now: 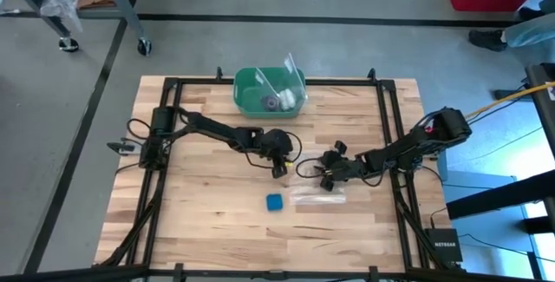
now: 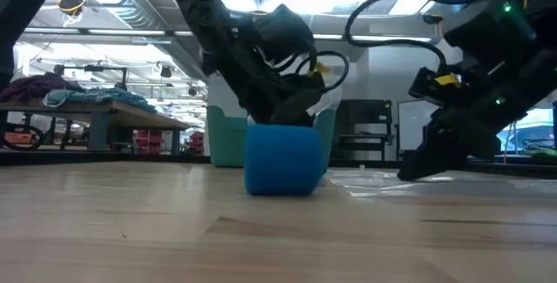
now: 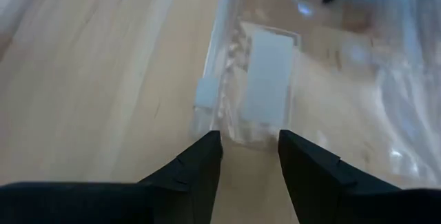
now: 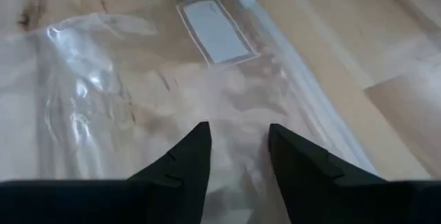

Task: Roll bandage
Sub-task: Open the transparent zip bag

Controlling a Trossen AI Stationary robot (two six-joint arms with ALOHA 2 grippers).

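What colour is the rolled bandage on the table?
Bright blue; the bandage shows best in the low view.

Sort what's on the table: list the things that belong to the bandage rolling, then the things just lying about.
Belongs to the job:
- bandage, a compact blue roll standing on the table
- left claw, open at one end of the plastic bag
- right claw, open at the bag's other end

Just lying about:
- green bin at the far edge, with small items inside

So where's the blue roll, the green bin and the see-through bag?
bandage roll [image 1: 274,201]: high view, top face.
green bin [image 1: 249,85]: high view, left inside wall.
clear plastic bag [image 1: 317,197]: high view, middle of bag.
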